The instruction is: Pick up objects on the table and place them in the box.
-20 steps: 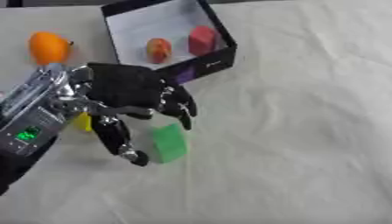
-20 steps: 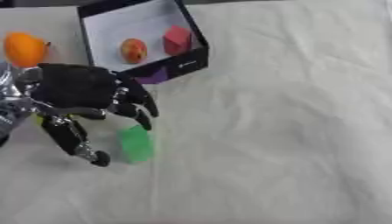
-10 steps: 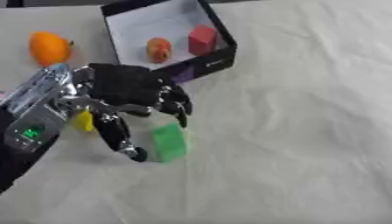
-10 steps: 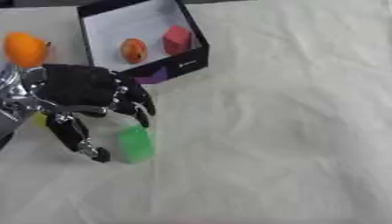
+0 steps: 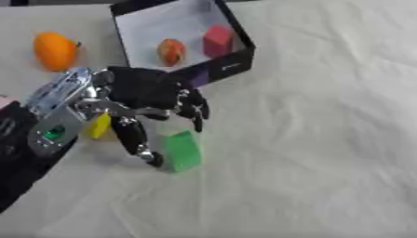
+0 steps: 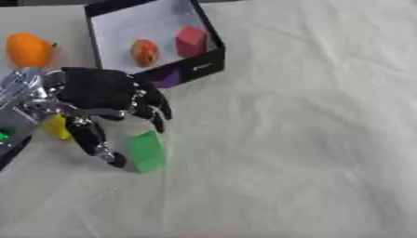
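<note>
Green block [image 5: 181, 150] on white cloth, just right of left hand [image 5: 146, 95], under fingertips; thumb [image 5: 134, 139] just short of block's left face, fingers arched above, not closed yet. Block upright, long axis toward box [image 5: 236, 62] beyond. Bright green, smooth. Right hand unseen, left does pick.

Left hand [image 5: 143, 90] black, silver joints; silver forearm, green light.
</note>
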